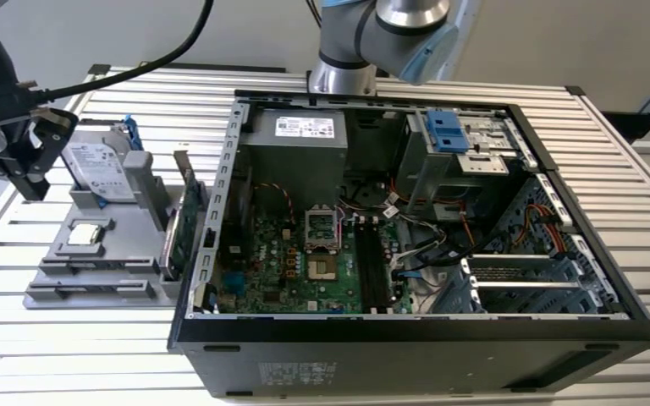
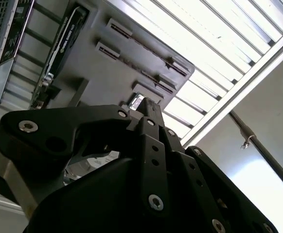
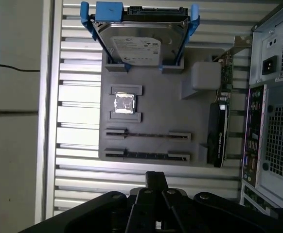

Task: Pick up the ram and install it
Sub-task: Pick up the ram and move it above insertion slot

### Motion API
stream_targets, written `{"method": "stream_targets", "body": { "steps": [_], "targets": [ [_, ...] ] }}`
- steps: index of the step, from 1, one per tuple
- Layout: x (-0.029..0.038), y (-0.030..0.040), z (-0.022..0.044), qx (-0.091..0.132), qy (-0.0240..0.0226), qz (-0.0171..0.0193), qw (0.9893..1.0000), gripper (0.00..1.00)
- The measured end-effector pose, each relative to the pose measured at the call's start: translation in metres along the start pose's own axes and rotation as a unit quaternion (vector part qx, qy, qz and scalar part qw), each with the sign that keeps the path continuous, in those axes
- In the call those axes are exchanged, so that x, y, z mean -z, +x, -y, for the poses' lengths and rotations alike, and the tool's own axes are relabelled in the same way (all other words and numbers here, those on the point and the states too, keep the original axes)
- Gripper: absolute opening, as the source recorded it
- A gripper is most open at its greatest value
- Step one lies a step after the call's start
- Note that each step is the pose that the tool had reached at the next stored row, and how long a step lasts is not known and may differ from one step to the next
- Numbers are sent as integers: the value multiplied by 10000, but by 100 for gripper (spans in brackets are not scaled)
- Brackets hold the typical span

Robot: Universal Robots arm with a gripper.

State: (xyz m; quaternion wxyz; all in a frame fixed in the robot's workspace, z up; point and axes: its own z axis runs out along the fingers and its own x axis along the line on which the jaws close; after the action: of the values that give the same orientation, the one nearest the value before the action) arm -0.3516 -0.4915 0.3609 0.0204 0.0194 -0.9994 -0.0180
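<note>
as the arm hung over the slatted table [image 1: 99,355], to the exterior view's left of the open computer case [image 1: 415,326], its claw [image 3: 156,177] was pinched closed with nothing in it. the ram [image 3: 147,155] stood on edge in a slot of the grey tray [image 3: 151,104], apart from the claw.

Open computer case [image 1: 415,347] on table [image 1: 641,169], parts tray [image 1: 48,292] just beside it at the exterior view's left, hard drive [image 1: 99,173] upright at tray's far end, processor chip [image 1: 85,237] mid-tray, ram [image 3: 148,155] in a slot nearer, expansion card [image 1: 184,211] along the case-side edge, my pincer [image 1: 31,173] left of the drive.
</note>
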Motion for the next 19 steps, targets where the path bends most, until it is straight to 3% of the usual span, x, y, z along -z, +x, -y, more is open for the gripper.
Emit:
{"method": "stream_targets", "body": {
  "steps": [6, 15, 19],
  "targets": [
    [-3, 8, 0, 13, 1, 20, 10000, 0],
    [-20, 11, 0, 30, 7, 146, 9999, 0],
    [-23, 11, 0, 30, 7, 152, 9999, 0]
  ]
}}
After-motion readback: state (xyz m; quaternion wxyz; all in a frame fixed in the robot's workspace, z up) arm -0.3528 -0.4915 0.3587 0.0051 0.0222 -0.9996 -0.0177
